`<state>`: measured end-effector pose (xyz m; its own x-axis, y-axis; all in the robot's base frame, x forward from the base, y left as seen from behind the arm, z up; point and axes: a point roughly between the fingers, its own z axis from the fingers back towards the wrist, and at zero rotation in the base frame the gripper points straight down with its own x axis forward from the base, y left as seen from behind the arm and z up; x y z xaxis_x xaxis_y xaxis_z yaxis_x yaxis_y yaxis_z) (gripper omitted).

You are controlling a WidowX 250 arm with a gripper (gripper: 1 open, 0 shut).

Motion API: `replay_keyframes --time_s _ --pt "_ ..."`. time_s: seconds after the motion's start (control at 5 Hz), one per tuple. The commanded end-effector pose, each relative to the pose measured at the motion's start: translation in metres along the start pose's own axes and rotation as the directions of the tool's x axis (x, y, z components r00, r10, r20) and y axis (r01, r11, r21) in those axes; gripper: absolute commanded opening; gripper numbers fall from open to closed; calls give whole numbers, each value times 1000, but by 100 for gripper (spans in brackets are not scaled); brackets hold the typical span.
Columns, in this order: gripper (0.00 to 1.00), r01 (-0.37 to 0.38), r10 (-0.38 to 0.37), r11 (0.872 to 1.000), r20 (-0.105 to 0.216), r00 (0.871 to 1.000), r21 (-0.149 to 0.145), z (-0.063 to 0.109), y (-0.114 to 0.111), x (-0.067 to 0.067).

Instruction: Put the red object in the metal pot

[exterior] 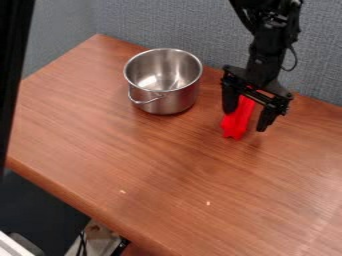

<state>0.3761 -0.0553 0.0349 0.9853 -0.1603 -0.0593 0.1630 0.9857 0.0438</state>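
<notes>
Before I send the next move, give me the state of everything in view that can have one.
Gripper: open, its fingers down on either side of the red block, not shut on it.
Red block: lying on the table, outside the pot, partly hidden by the gripper.
Metal pot: upright, no lid, nothing seen inside.
Pot's wire handle: hanging down against the side.

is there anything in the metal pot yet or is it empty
Empty, as far as the view shows: the metal pot has bare, shiny inner walls and bottom.
</notes>
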Motion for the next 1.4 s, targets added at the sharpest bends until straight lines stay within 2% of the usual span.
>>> replay_keyframes --time_s 0.0,1.2 --pt "100 6 -6 1000 55 998 -3 17 -1 9" --pt "100 0 1 1000 66 998 -21 16 6 14"
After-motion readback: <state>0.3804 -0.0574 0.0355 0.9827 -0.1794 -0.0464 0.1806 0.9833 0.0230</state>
